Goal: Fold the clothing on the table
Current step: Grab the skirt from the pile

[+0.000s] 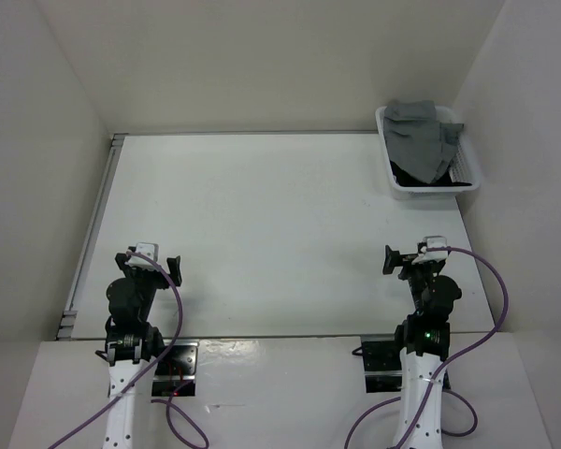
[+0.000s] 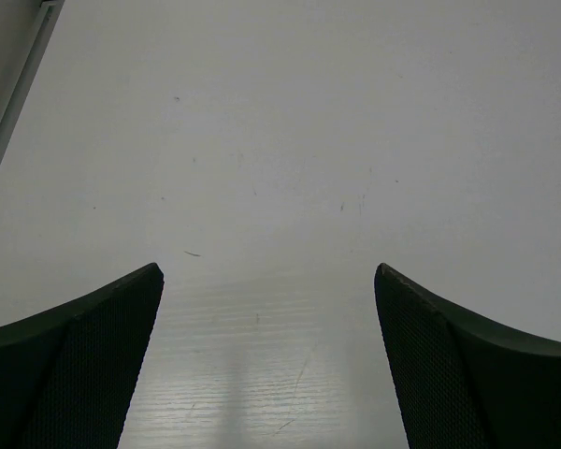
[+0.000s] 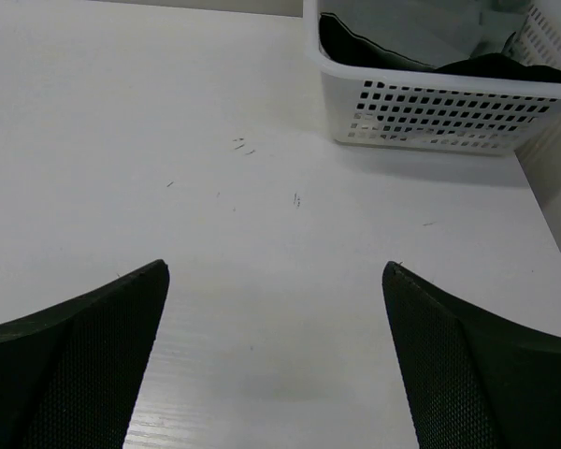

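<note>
The clothing point(image 1: 421, 140), a crumpled grey garment, lies heaped in a white basket point(image 1: 430, 190) at the table's far right corner; in the right wrist view its grey fabric point(image 3: 421, 28) shows over the basket's rim. The white table point(image 1: 280, 224) spreads bare before both arms. Near the front left, my left gripper point(image 1: 150, 260) is open, with only tabletop between its fingers point(image 2: 269, 271). My right gripper point(image 1: 416, 257) is open at the front right, well short of the basket, nothing between its fingers point(image 3: 276, 267).
A black garment point(image 3: 355, 47) lies under the grey one in the perforated basket point(image 3: 430, 103). A thin metal rail point(image 1: 93, 224) runs along the table's left edge. White walls close in the left, back and right sides.
</note>
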Controlling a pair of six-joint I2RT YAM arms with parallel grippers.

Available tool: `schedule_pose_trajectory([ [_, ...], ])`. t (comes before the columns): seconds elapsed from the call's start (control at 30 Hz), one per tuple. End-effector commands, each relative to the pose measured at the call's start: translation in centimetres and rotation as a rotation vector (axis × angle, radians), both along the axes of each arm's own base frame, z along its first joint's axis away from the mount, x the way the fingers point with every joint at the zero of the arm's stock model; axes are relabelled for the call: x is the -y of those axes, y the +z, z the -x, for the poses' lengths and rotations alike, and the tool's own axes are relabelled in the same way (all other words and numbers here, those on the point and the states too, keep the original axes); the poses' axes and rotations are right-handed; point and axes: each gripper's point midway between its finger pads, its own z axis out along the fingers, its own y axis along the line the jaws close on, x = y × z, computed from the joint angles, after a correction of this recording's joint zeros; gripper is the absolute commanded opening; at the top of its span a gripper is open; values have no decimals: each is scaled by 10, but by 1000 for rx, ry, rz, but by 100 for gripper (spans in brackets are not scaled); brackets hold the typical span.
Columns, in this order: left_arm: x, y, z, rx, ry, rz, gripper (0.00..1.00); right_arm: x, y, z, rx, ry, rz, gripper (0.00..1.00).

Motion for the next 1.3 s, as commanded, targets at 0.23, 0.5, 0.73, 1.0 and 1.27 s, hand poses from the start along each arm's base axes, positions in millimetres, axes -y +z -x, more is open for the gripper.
schedule_pose_trajectory([
  [0.23, 1, 15, -2, 114, -14, -32, 100, 1, 0, 1, 47, -2, 23, 98],
  [0.5, 1, 15, -2, 114, -14, -32, 100, -28, 60, 10, 192, 175, 218, 98],
  [0.73, 1, 15, -2, 114, -14, -32, 100, -5, 201, 31, 462, -21, -28, 98],
  [1.0, 1, 15, -2, 114, -14, -32, 100, 22, 177, -93, -347, -93, -143, 98],
  [1.27, 1, 15, -2, 114, -14, -32, 100, 20, 192, -126, -290, -74, -42, 98],
])
